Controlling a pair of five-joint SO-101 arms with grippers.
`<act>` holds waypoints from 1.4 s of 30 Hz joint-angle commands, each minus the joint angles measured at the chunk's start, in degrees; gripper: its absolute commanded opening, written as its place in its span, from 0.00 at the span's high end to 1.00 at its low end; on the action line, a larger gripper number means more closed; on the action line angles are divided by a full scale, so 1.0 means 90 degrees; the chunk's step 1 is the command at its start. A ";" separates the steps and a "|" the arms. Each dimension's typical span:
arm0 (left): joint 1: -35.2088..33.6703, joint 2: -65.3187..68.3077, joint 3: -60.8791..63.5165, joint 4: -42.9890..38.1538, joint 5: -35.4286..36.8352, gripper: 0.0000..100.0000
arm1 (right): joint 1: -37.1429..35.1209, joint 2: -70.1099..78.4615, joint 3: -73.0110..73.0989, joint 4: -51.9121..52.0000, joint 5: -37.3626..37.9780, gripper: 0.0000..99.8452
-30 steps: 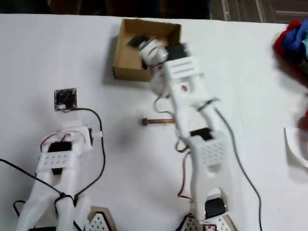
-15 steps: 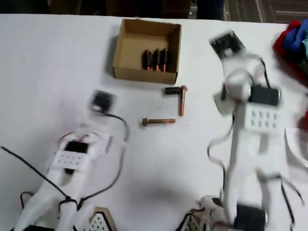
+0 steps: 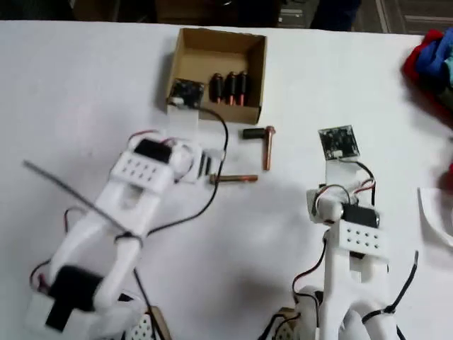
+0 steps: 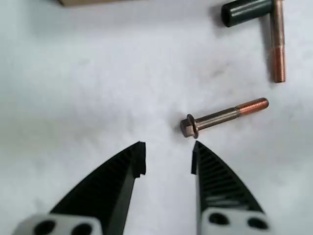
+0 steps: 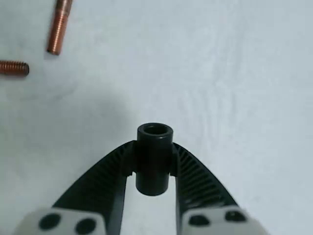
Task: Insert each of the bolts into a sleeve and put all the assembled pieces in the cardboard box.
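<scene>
The cardboard box (image 3: 185,71) at the table's far side holds three bolts in black sleeves (image 3: 230,86). Just in front of it a loose black sleeve (image 3: 253,132) lies at the head of a copper bolt (image 3: 268,150). A second bolt (image 3: 233,178) lies nearer. My left gripper (image 4: 167,155) is open, its fingertips (image 3: 205,165) just short of that bolt's head (image 4: 189,126). The sleeve (image 4: 244,11) and the other bolt (image 4: 277,44) lie beyond. My right gripper (image 5: 154,147) is shut on an upright black sleeve (image 5: 154,157) over bare table, right of the bolts.
Coloured cloth (image 3: 430,60) lies at the table's far right edge, and a white object (image 3: 433,216) below it. A black cable (image 3: 212,191) hangs from the left arm over the table. Two bolt tips (image 5: 58,29) lie ahead of the right gripper.
The right arm has pulled back from the box to the right side of the table. The left arm has swung forward and right to the nearer bolt.
</scene>
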 commanded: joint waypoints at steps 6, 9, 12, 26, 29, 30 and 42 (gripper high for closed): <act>0.1260 0.1377 -0.1382 0.1739 0.2061 0.78 | 0.0044 -0.0230 0.0410 -0.1109 -0.0635 0.98; 0.1534 0.1758 -0.1421 0.1416 0.3214 0.78 | 0.0034 -0.0230 0.0381 -0.1128 -0.0674 0.98; 0.1524 0.2081 -0.1421 0.1084 0.4298 0.78 | 0.0034 -0.0230 0.0400 -0.1138 -0.0674 0.98; 0.0498 0.2305 -0.1773 -0.0010 0.4435 0.78 | 0.0034 -0.0230 0.0508 -0.1148 -0.0684 0.98; 0.0606 0.2305 -0.1802 -0.0049 0.4435 0.78 | 0.0034 -0.0230 0.0508 -0.1148 -0.0684 0.98; 0.0645 0.2305 -0.1802 -0.0049 0.4435 0.78 | 0.0034 -0.0230 0.0508 -0.1148 -0.0684 0.98; 0.0840 0.2735 -0.1724 -0.0440 0.4435 0.78 | 0.0034 -0.0249 0.0498 -0.1148 -0.0684 0.98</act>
